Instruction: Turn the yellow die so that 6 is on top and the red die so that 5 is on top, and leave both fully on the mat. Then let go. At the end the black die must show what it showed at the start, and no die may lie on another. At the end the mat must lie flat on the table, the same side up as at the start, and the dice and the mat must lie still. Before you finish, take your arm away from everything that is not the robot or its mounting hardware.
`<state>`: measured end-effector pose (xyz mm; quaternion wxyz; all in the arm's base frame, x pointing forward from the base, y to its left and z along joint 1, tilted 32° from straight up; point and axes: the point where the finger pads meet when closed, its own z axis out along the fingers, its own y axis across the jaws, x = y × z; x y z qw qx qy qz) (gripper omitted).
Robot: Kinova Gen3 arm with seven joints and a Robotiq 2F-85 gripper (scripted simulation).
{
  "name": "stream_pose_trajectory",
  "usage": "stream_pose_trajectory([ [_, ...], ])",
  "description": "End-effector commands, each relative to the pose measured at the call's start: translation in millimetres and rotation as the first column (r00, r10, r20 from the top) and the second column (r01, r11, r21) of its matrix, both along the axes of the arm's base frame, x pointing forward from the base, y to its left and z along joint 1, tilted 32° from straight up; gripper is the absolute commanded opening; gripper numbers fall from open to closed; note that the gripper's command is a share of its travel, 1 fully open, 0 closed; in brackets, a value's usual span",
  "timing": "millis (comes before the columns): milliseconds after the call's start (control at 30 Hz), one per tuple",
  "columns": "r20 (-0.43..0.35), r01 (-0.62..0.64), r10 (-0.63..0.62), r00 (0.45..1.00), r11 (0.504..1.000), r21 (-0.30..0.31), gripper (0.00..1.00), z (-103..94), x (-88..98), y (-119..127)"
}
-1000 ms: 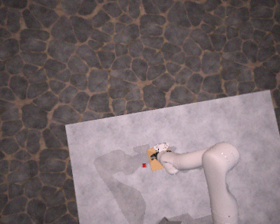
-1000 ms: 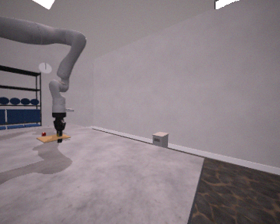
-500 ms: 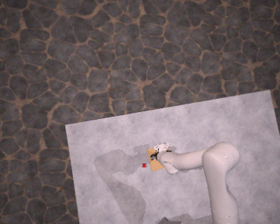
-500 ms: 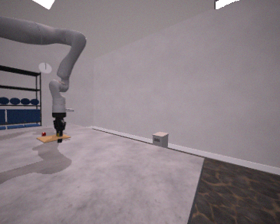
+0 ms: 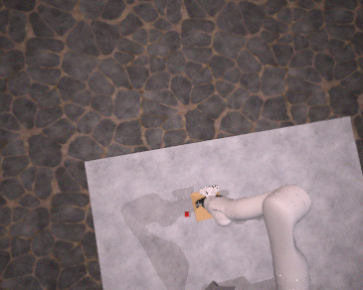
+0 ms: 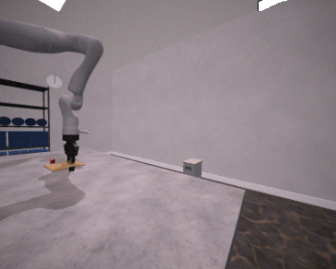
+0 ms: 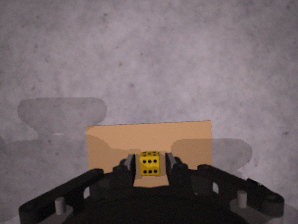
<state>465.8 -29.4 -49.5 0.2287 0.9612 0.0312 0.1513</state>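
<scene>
The yellow die (image 7: 150,165) is on the tan mat (image 5: 203,216) (image 6: 53,167) (image 7: 110,140). In the wrist view its upper face shows six pips. My gripper (image 5: 200,202) (image 6: 71,159) (image 7: 150,162) points down over the mat, partly open, with one finger on each side of the yellow die and a narrow gap at both sides. The red die (image 5: 187,214) (image 6: 52,161) is on the table just off the mat; its pips are too small to read. I cannot make out the black die; a dark shape low at the fingers in the exterior view is unclear. The mat looks flat.
The grey table (image 5: 147,174) (image 6: 164,221) extends around the mat. The arm (image 5: 247,206) (image 6: 74,111) reaches over the mat and hides part of it in the top view. A small pale box (image 6: 192,168) is by the wall, and a shelf (image 6: 18,108) is behind.
</scene>
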Motion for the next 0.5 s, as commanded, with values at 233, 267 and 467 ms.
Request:
stream_pose_trajectory([
  [233,0.004,-0.003,0.003,1.000,1.000,0.002,0.35,12.8,-2.7,7],
  [267,0.004,-0.003,0.003,1.000,1.000,0.002,0.35,14.8,-3.5,8],
  [467,0.004,-0.003,0.003,1.000,1.000,0.002,0.35,29.4,-8.8,16],
])
